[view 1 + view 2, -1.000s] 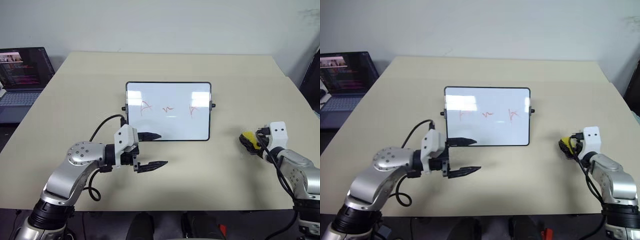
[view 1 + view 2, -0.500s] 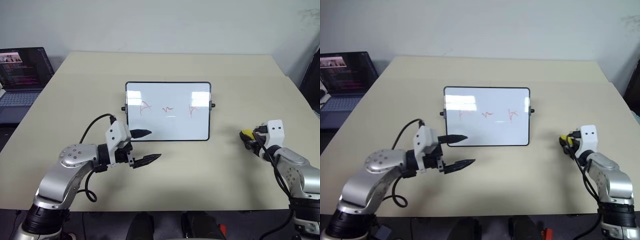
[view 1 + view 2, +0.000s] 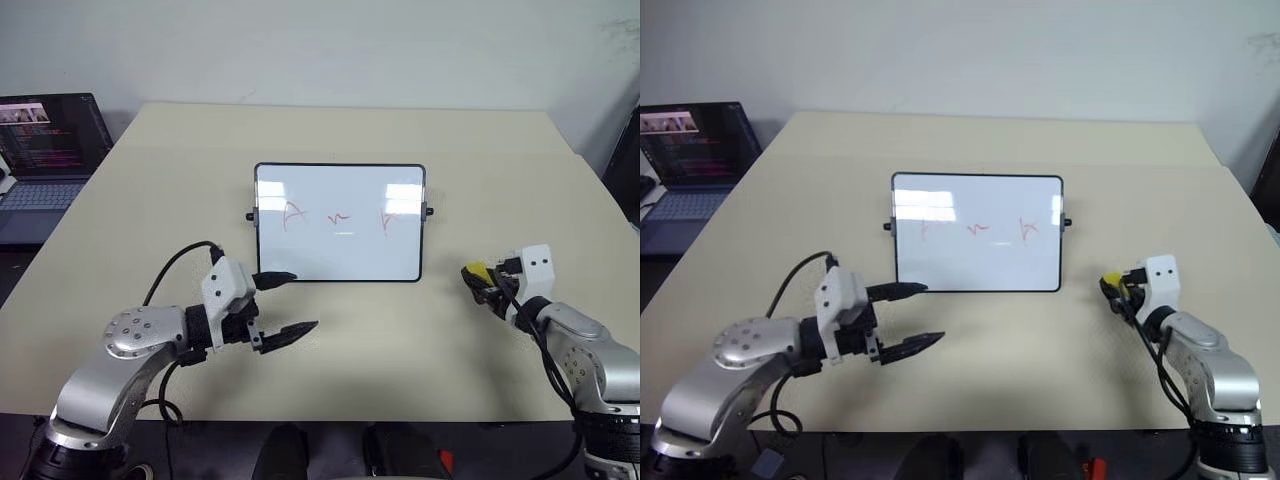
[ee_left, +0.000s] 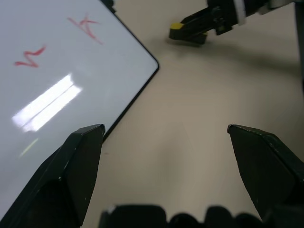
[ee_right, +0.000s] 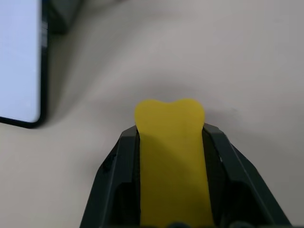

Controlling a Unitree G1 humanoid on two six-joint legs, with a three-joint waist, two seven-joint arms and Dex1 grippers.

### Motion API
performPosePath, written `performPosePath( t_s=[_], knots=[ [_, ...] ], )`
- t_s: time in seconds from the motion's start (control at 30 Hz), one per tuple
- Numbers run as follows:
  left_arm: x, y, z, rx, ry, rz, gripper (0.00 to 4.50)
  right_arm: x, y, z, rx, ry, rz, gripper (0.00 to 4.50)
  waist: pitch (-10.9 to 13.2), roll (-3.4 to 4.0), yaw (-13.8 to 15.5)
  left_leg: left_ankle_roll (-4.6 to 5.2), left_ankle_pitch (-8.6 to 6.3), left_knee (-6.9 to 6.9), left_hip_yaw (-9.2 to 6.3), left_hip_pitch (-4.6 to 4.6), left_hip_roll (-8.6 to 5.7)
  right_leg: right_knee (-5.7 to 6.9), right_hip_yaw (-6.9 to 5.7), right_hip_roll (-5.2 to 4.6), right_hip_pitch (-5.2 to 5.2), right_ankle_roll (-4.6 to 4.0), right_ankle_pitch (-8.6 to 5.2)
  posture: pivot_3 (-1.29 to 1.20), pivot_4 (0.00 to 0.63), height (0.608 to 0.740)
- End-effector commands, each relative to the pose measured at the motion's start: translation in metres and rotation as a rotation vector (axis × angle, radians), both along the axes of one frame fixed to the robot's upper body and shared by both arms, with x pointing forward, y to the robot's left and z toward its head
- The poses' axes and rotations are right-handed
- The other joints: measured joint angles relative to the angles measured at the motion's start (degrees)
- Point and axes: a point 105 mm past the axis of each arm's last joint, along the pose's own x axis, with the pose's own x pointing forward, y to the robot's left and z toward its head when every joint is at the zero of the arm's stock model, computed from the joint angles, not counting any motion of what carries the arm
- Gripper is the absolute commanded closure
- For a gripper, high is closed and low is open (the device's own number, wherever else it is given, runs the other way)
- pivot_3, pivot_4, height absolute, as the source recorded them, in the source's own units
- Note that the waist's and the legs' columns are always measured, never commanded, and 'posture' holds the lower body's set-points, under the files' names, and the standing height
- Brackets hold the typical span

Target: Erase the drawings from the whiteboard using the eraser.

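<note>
Right wrist view: yellow eraser [image 5: 172,156] squeezed, end notched.

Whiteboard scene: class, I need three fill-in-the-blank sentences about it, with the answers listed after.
1. The right claw is shut on the yellow ____.
2. The drawings on the whiteboard are ____ in colour.
3. The left claw is ____ and holds nothing.

Missing words: eraser; red; open
</note>
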Motion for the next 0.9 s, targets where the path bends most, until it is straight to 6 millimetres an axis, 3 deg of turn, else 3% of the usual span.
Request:
performPosePath(
  t_s=[0.03,0.17,0.47,0.7,0.8,0.9],
  knots=[
    [-0.005,-0.012,0.016,0.002,-0.079,-0.094,0.0,0.001,0.002,0.011,-0.017,-0.049,0.018,1.89,0.0,0.0,0.0,0.0,0.0,0.0,0.0,0.0,0.0,0.0,0.0,0.0,0.0,0.0,0.0,0.0,0.15,0.74],
    [-0.005,-0.017,0.021,0.006,-0.094,-0.155,0.0,-0.003,0.005,0.015,-0.01,-0.057,0.032,0.47,0.0,0.0,0.0,0.0,0.0,0.0,0.0,-0.01,0.0,0.0,0.01,0.01,0.0,0.01,0.0,0.0,0.15,0.74],
    [0.003,-0.019,0.023,0.006,-0.101,-0.162,0.0,-0.003,-0.012,0.014,-0.028,-0.059,-0.046,0.47,0.0,0.0,0.0,0.0,0.0,0.0,0.0,-0.01,0.0,-0.01,0.01,0.01,0.0,0.01,0.0,0.0,0.15,0.74],
    [0.004,-0.019,0.022,0.012,-0.103,-0.149,0.0,0.001,-0.012,0.011,-0.033,-0.05,-0.049,0.47,0.0,0.0,-0.1,0.0,0.0,0.0,0.0,0.0,0.0,0.0,0.02,0.01,0.0,0.01,0.0,0.0,0.15,0.74],
    [0.004,-0.019,0.022,0.012,-0.104,-0.134,0.0,0.003,-0.009,0.01,-0.028,-0.049,-0.047,1.0,0.0,0.0,-0.1,0.0,0.0,0.0,0.0,0.0,0.0,0.0,0.03,0.01,0.0,0.01,0.0,0.0,0.15,0.74],
    [0.004,-0.018,0.021,0.014,-0.105,-0.116,0.0,0.005,-0.008,0.011,-0.026,-0.051,-0.042,2.05,0.0,0.0,-0.1,0.0,0.0,0.0,-0.01,0.0,0.0,0.0,0.03,0.01,0.0,0.0,0.0,0.0,0.15,0.74]
  ],
)
